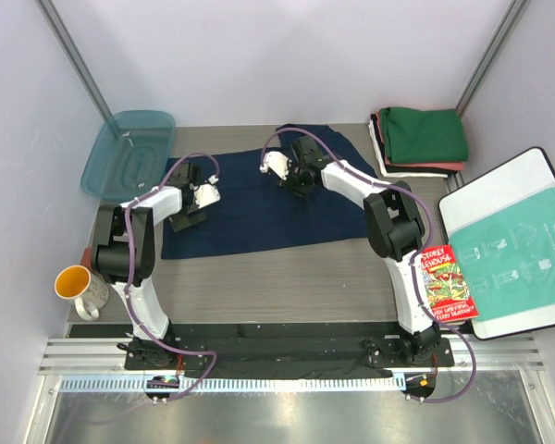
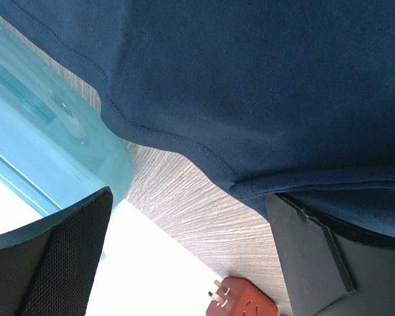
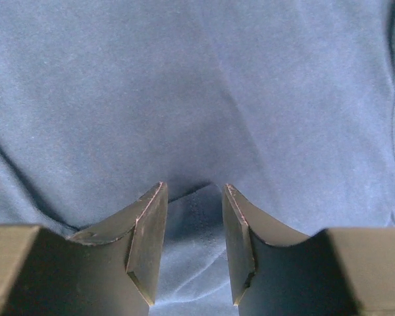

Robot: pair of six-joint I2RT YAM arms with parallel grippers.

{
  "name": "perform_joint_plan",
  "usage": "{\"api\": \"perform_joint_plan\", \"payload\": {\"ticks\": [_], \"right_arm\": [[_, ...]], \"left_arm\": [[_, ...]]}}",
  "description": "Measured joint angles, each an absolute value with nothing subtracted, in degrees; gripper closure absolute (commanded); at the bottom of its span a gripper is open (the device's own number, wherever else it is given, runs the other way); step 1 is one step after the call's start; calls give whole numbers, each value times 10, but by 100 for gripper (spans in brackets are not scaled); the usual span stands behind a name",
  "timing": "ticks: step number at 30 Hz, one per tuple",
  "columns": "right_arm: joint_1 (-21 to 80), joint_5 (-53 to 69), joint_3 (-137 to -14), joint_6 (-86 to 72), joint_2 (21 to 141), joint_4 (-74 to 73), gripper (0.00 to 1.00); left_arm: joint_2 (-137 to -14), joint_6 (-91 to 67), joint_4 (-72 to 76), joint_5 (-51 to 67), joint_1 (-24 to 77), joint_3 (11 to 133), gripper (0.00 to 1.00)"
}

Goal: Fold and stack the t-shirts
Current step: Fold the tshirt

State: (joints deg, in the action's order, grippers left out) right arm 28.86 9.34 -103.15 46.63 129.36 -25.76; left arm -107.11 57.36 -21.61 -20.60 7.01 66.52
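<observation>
A dark navy t-shirt point(image 1: 259, 213) lies spread flat on the wooden table point(image 1: 287, 287). My left gripper point(image 1: 191, 205) sits at its left edge, open wide. In the left wrist view one finger point(image 2: 316, 263) rests against the shirt's hem point(image 2: 263, 85) and the other point(image 2: 52, 257) stands in front of the teal plastic. My right gripper point(image 1: 294, 178) presses down on the shirt's upper middle. Its fingers point(image 3: 148, 243) stand parted, with a raised fold of navy cloth point(image 3: 194, 243) between them. Folded t-shirts point(image 1: 422, 139) are stacked at the back right, green on top of salmon-red and white.
A translucent teal lid point(image 1: 129, 153) lies at the back left. A yellow-lined mug point(image 1: 80, 287) stands front left. A red plug adaptor point(image 2: 243, 303) lies beside the left gripper. At the right are a red book point(image 1: 446, 282) and a white board carrying a teal-printed bag point(image 1: 523, 245).
</observation>
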Motion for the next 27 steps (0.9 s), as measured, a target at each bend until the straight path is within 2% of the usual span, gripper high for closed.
{"api": "perform_joint_plan", "payload": {"ticks": [14,17,18,21,27], "right_arm": [[276,81,-1042,483,1303,-258,61],[275,81,-1044,484,1312,-258,67],[275,82,-1045,485,1313,-258,75],[275,81,-1048,491,1314,-261,85],[275,81,-1059,495,1316,-274,94]], "left_arm": [[-1080,574,-216,-207,70,677,0],[-1083,574,-216,-206,70,680,0],[-1084,574,-216,-206,70,682,0],[-1087,574,-216,-207,70,686,0],[-1092,574,-216,-207,70,692,0]]}}
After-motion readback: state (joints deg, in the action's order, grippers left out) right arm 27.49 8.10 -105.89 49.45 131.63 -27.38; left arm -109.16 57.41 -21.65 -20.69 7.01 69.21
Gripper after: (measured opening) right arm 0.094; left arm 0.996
